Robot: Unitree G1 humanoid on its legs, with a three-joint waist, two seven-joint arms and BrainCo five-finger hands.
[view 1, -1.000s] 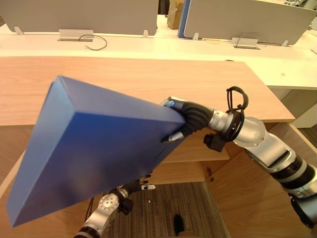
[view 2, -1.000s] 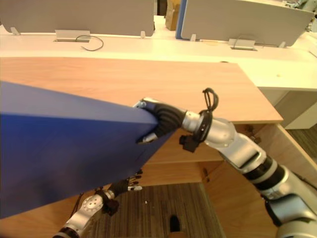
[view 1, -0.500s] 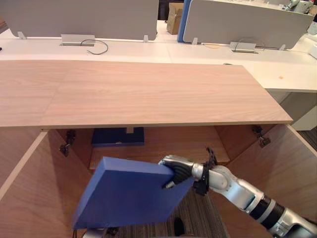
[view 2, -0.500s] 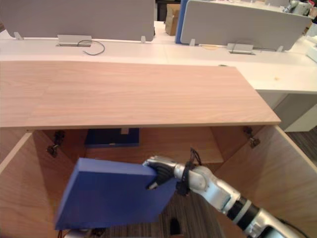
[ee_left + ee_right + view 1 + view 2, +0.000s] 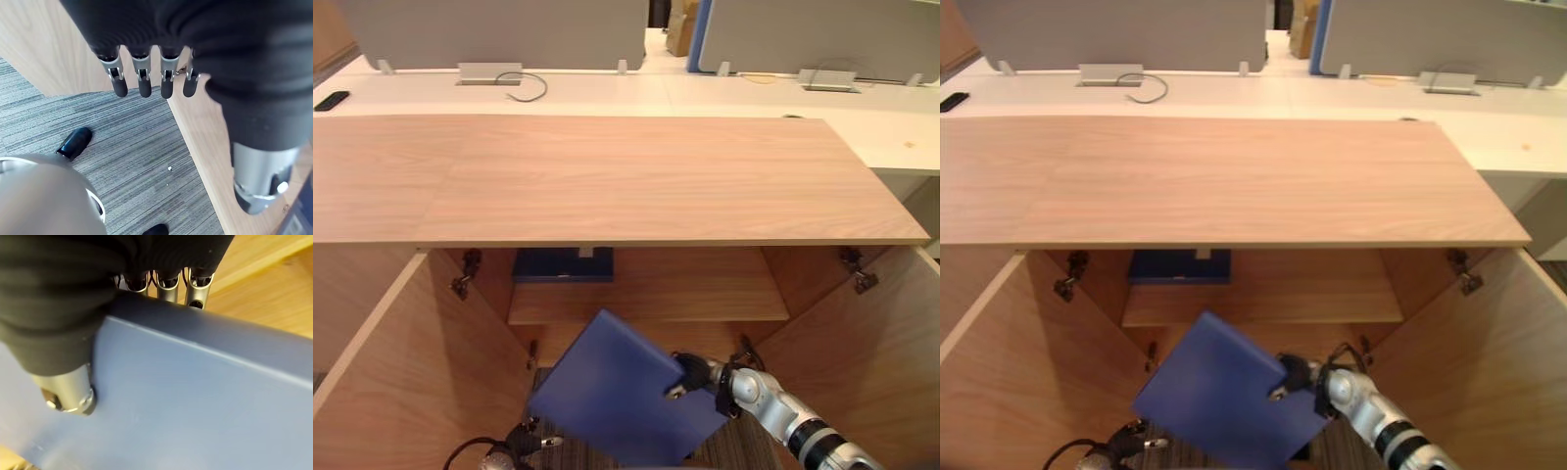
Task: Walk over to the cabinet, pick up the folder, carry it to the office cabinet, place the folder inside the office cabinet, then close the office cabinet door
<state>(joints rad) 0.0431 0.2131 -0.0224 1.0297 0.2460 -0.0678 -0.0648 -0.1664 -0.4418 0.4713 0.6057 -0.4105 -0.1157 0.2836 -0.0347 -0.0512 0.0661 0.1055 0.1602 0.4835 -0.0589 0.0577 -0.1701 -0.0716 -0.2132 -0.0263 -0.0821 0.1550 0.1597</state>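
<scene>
Your cabinet [image 5: 636, 176] has both doors [image 5: 401, 362] wide open, so its shelf [image 5: 646, 299] is within reach. The blue folder [image 5: 626, 401] hangs tilted below and in front of that shelf. The right hand [image 5: 690, 374] pinches one edge, thumb on its face and fingers behind. The left hand [image 5: 144, 81] hangs low, fingers relaxed and empty.

The folder [image 5: 619, 394] hangs before the open cabinet [image 5: 607, 176], below its shelf [image 5: 705, 299], with the right hand [image 5: 690, 374] at its right edge. A second folder [image 5: 563, 264] lies on the shelf, left of centre.
</scene>
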